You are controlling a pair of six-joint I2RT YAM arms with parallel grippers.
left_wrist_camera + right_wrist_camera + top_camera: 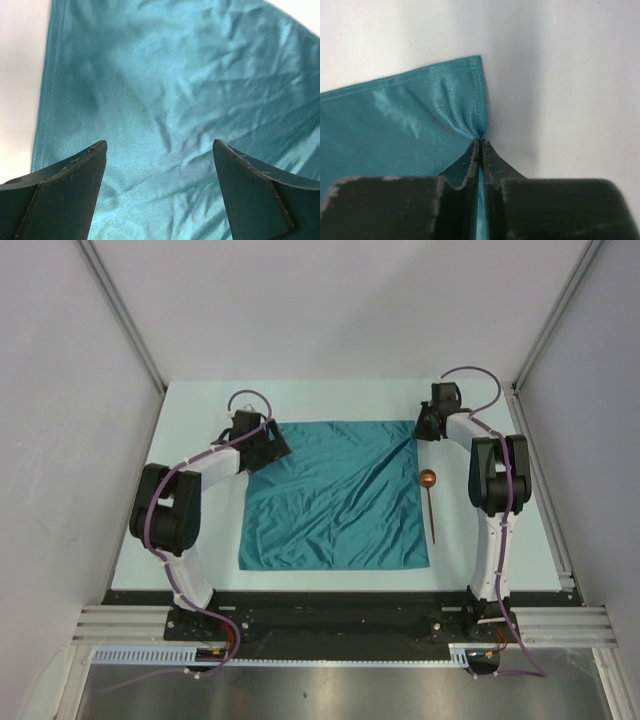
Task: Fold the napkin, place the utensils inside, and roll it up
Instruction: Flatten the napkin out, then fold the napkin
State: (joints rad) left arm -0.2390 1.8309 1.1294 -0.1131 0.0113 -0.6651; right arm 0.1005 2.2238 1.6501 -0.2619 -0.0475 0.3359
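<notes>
Napkin [405, 125] corner pinched in right end effector [481, 146].

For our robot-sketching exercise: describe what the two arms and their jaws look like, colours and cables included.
Both the left arm and right arm have white links, bulky black joint housings and a purple cable looping alongside. The jaws are dark, wedge-shaped, with scuffed, chipped edges.

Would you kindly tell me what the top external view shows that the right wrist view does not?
Only the top external view shows the spoon right of the napkin, and the left end effector at its far left corner. Only the right wrist view shows the right end effector closed, pinching the hem. Both show the napkin's far right corner.
</notes>
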